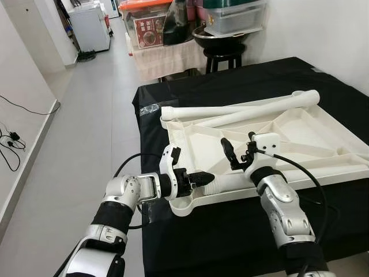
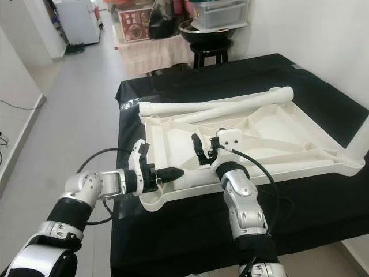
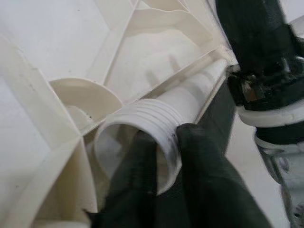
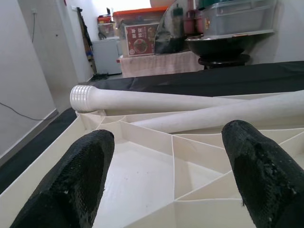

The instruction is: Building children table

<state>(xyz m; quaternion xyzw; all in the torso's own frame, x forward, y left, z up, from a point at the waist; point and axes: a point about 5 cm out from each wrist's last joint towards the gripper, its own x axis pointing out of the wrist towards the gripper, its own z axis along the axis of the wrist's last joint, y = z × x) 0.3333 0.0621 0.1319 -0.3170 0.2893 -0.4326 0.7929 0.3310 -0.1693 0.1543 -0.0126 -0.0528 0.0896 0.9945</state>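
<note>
An upturned white plastic tabletop (image 1: 190, 138) lies on a black-covered table (image 1: 190, 92). One white leg (image 1: 230, 183) rests along its near edge. My left gripper (image 1: 209, 178) is shut on that leg's threaded end (image 3: 152, 128), one finger inside the tube and one outside, next to a round corner socket (image 3: 85, 102). My right gripper (image 1: 239, 147) hovers open just above the same leg, farther right, its fingers (image 4: 71, 185) spread over the ribbed underside. Two more legs (image 1: 242, 108) lie across the far side. Another white tube (image 2: 357, 147) rises at the right corner.
Behind the table stands a black stool (image 1: 225, 55) holding a bowl and plastic boxes, beside a cloth-draped stand (image 1: 167, 57). Open grey floor (image 1: 86, 133) runs along my left, with cables (image 1: 11, 144) by the wall. A white appliance (image 1: 92, 26) stands far back.
</note>
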